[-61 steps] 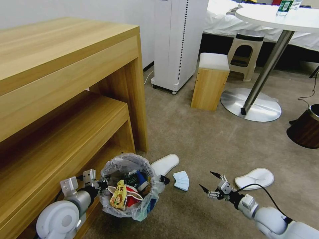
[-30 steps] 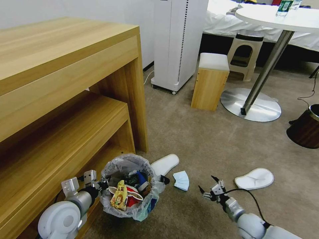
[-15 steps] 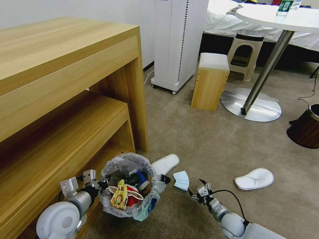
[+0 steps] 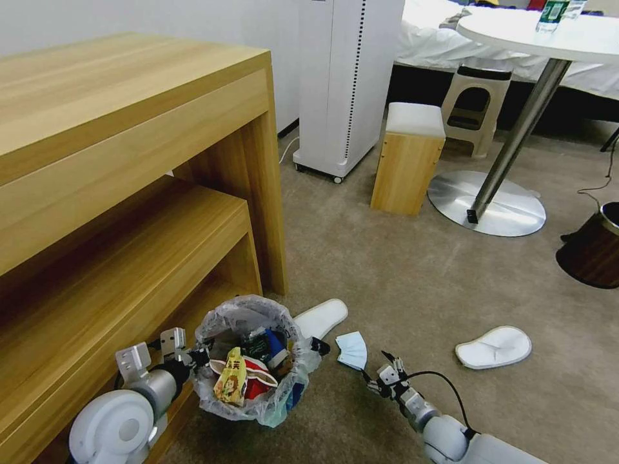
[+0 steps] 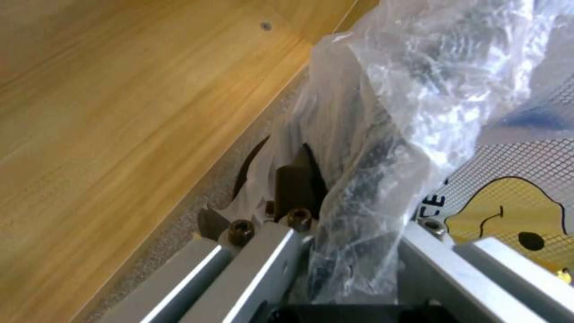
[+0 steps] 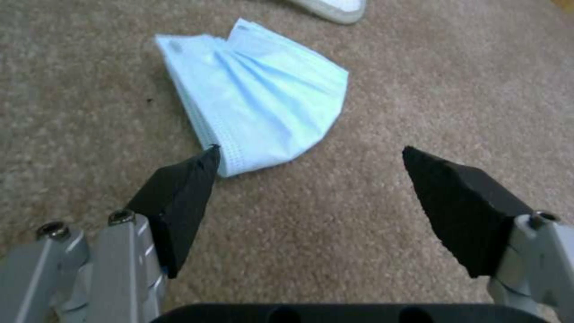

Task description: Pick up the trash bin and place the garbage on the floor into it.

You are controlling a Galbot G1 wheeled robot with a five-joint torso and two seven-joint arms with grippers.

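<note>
The trash bin [image 4: 253,380], lined with a crinkled clear bag and holding wrappers and a red-white bowl, stands on the floor [image 4: 400,283] beside the wooden shelf. My left gripper [image 4: 198,356] is shut on its rim; in the left wrist view the bag-covered rim [image 5: 383,134] is pinched in my left gripper [image 5: 353,233]. My right gripper [image 4: 375,365] is open, low over the carpet just in front of the light-blue face mask [image 4: 353,350]. In the right wrist view the mask [image 6: 257,103] lies just beyond my right gripper [image 6: 311,154], one fingertip [image 6: 185,188] touching its edge. White slippers lie at the bin [image 4: 320,318] and farther right [image 4: 493,346].
A wooden desk with lower shelf [image 4: 129,212] fills the left side. Behind stand a white appliance [image 4: 345,84], a wooden stool [image 4: 407,158], a round table's metal base [image 4: 490,206] and a brown bin [image 4: 593,248]. Open carpet lies between them.
My right gripper has swung left and down across the carpet, ending at the face mask, still open. The left gripper and bin have stayed in place.
</note>
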